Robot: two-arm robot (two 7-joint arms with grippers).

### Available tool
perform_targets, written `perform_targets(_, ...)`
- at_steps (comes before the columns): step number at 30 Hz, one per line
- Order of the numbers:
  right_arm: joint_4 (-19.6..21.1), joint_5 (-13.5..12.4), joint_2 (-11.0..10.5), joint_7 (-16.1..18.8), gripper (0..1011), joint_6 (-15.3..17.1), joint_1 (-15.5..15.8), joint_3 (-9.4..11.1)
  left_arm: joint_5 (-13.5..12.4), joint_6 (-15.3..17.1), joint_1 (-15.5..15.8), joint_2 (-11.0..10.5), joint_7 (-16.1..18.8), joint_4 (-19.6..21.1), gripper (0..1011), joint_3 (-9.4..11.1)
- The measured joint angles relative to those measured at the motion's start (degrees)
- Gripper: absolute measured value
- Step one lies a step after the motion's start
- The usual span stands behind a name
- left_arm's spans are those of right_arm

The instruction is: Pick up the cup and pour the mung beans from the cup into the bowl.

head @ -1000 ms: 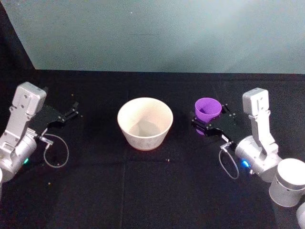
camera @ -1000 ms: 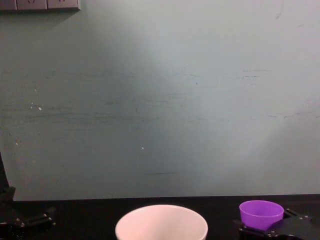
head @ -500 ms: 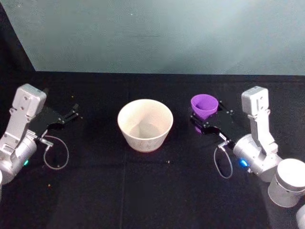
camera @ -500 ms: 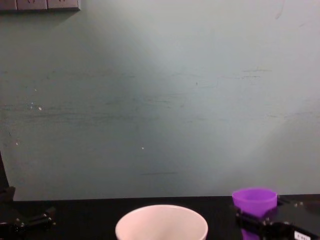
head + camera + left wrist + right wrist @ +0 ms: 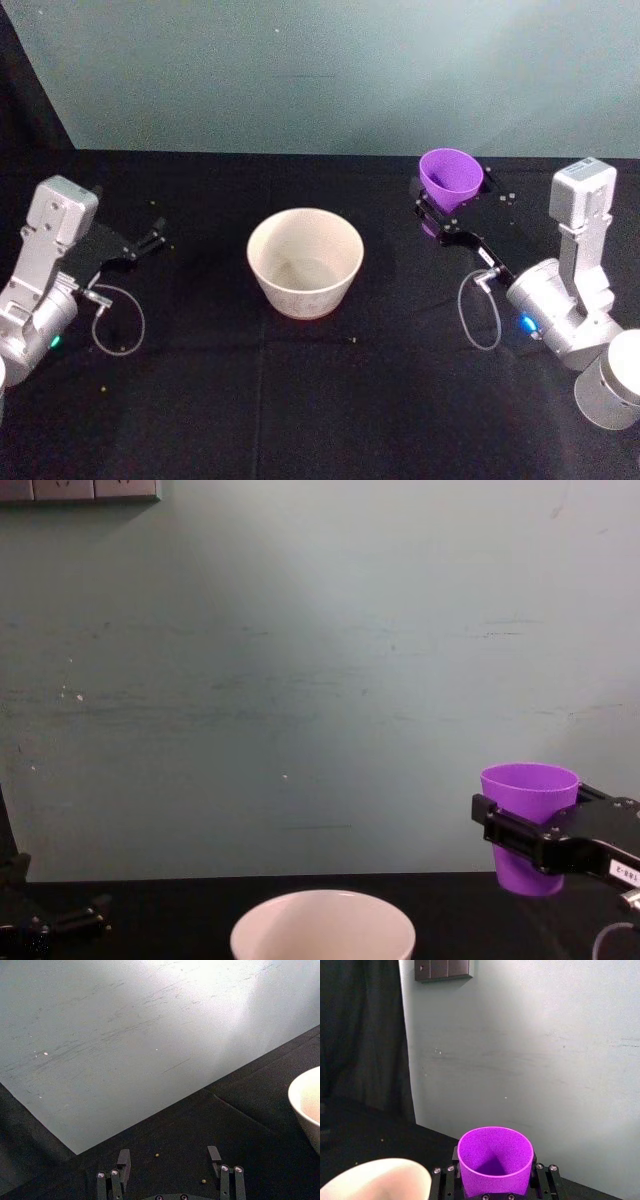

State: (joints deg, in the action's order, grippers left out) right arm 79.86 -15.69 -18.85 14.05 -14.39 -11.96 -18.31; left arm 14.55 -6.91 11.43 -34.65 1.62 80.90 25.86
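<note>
Cup held upright above the table, clamped in the right gripper.

The purple cup sat between the right gripper's black fingers, which were closed around its middle, rim up and level; in the chest view its base hung clear of the black table. It was to the right of the cream bowl and apart from it, not over the rim. The bowl stood upright at the table's middle. The left gripper rested low at the left side, its fingers spread apart and holding nothing, with two small pale beans on the cloth between them.
</note>
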Motion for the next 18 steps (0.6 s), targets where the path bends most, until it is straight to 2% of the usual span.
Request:
perform_targets(3,0.0,0.0,0.4,0.0,729,-0.1,0.2,0.5,0.0,0.0,0.0,0.0,0.0,0.0,1000,0.0)
perform_targets(18,0.0,0.0,0.2,0.0,728,-0.1,0.1,0.2,0.0,0.0,0.0,0.0,0.0,0.0,1000,0.0)
